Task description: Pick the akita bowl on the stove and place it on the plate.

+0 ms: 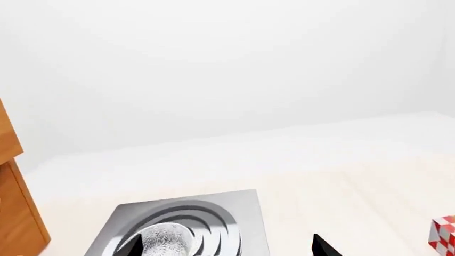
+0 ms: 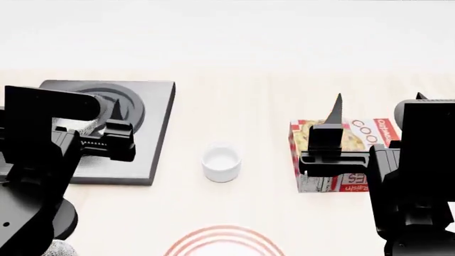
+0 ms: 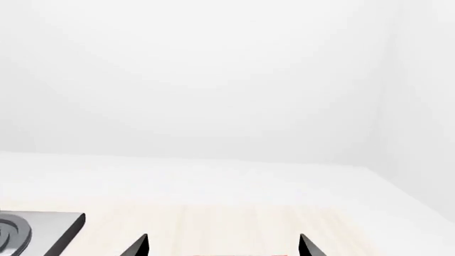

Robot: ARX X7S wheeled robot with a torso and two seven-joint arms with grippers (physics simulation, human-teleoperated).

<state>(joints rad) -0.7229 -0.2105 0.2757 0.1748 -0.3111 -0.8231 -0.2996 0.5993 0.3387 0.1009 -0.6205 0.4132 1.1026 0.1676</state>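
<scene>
The left hand (image 1: 227,250), fingers spread and empty, hung over the akita bowl (image 1: 167,240) on the stove (image 1: 245,213); an off-centre descent could tip it.

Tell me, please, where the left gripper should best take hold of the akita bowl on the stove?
Probably by its rim, coming from above. The akita bowl sits upright and open-topped on the burner rings of the stove, so one finger could go inside the wall and one outside. The left gripper hangs open over it already.

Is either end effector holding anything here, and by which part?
Nothing is held. Both end effectors are open: the left end effector hovers over the speckled bowl on the grey stove; the right end effector is empty.
</scene>
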